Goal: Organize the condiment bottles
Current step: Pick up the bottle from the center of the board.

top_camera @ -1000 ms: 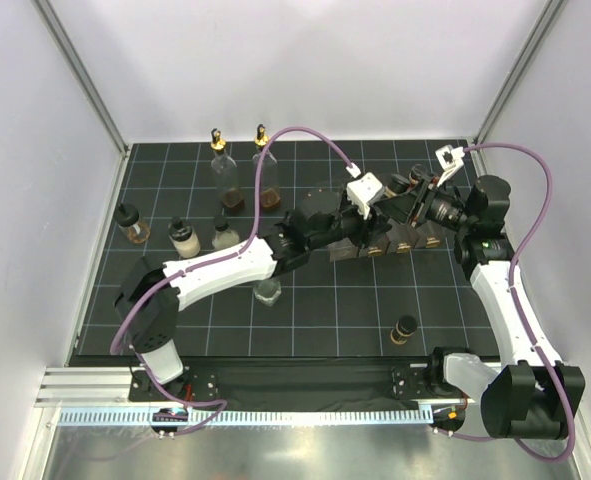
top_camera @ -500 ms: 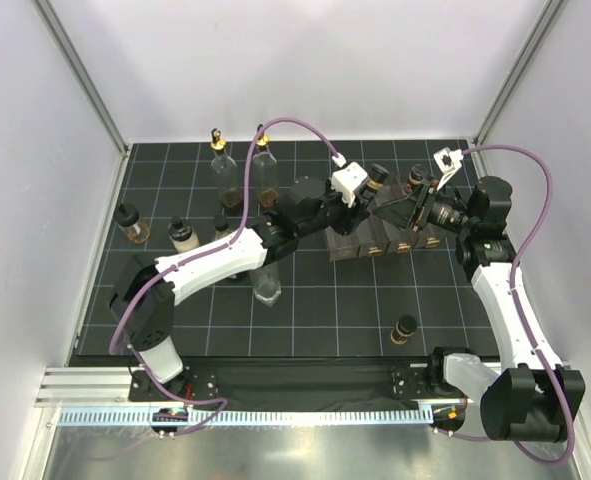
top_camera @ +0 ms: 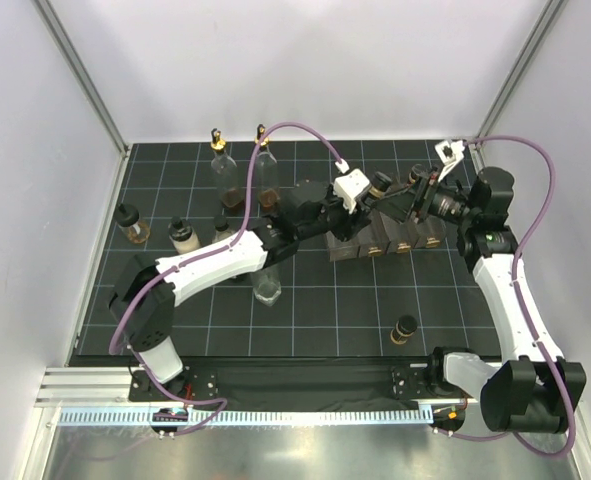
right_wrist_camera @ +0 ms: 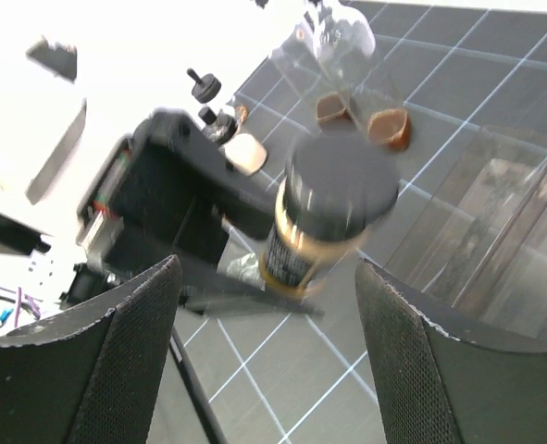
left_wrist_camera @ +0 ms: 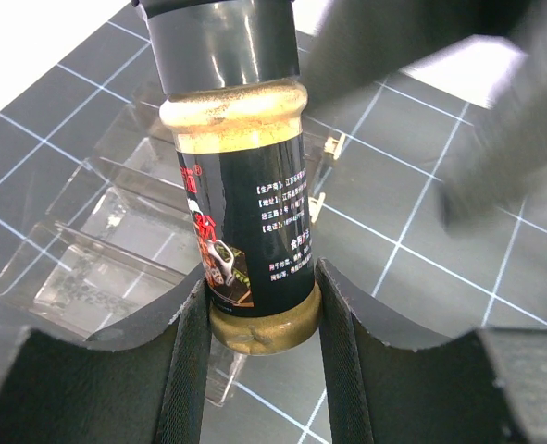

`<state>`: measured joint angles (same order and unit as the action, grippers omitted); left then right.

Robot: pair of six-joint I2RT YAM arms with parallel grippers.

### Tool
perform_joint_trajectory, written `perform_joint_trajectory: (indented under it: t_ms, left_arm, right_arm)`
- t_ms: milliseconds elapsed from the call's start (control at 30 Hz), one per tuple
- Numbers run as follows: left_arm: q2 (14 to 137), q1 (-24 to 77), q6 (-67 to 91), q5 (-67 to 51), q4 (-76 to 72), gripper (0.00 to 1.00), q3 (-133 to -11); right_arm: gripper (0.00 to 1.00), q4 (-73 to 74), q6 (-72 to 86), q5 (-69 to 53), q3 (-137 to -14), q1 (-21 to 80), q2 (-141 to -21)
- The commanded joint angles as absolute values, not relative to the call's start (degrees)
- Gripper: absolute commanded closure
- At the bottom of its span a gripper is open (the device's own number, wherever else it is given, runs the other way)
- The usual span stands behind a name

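My left gripper (left_wrist_camera: 262, 301) is shut on the lower body of a small dark black-capped bottle (left_wrist_camera: 241, 185) of yellow powder, held in the air over the clear rack (left_wrist_camera: 97, 250). From above, this bottle (top_camera: 378, 183) sits between the left gripper (top_camera: 363, 194) and the right gripper (top_camera: 403, 203). My right gripper (right_wrist_camera: 268, 277) is open, its fingers (right_wrist_camera: 125, 351) wide on either side of the bottle's cap (right_wrist_camera: 333, 190) and clear of it. Two tall clear bottles with gold pourers (top_camera: 223, 172) (top_camera: 266, 170) stand at the back left.
The clear divided rack (top_camera: 385, 238) lies mid-table. Small bottles (top_camera: 131, 225) (top_camera: 182, 238) (top_camera: 222, 232) stand at the left. A clear bottle (top_camera: 267, 287) stands under the left arm. A black-capped bottle (top_camera: 406, 328) is near the front right.
The right gripper has opened and let go of the small bottle. The left gripper has stayed shut on the bottle and shifted a little to the left.
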<state>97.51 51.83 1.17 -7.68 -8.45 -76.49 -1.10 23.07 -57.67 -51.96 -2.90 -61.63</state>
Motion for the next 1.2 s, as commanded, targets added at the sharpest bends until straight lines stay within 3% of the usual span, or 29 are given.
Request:
perform_joint_trajectory:
  t_ms: [0,333,500,667,767,933,1067,1100,1167]
  left_arm:
    - [94.1,51.9,0.4,-10.7,-10.6,0.87,-76.0]
    - [93.1,52.0,-2.2,-12.9,-10.9,0.87,-74.7]
    - [93.1,51.9,-2.4,-12.7,-11.0,0.87,-74.5]
    - [93.0,51.9,-2.2,-12.7,-11.0,0.87,-74.4]
    - [92.7,51.9,-1.9,-13.1,-11.1,0.87,-74.1]
    - [92.4,51.9,-1.6,-13.4,-11.2,0.84,-73.5]
    - [92.0,51.9,-1.5,-13.2,-11.3,0.72,-73.3]
    - [91.9,51.9,-1.5,-13.1,-11.2,0.56,-73.3]
    - [91.8,51.9,-1.1,-12.6,-11.1,0.45,-73.4]
  right_arm:
    - [0.23,-0.6,20.8,-56.7,-58.3,-2.8,-63.6]
    - [0.23,16.1,13.1,-58.3,-67.3,-1.2,-70.5]
    - [0.30,19.3,11.2,-58.4,-68.1,0.0,-71.5]
    - [0.48,19.4,11.2,-58.8,-68.5,1.5,-71.8]
    - [0.66,18.7,11.3,-59.7,-68.6,1.5,-72.1]
    - [0.80,14.7,12.9,-60.9,-67.4,1.6,-71.3]
    - [0.84,13.5,12.9,-61.3,-66.6,1.6,-71.1]
    - [0.85,13.5,12.8,-61.3,-66.6,1.6,-71.0]
    - [0.86,13.2,12.3,-61.0,-66.4,1.6,-70.6]
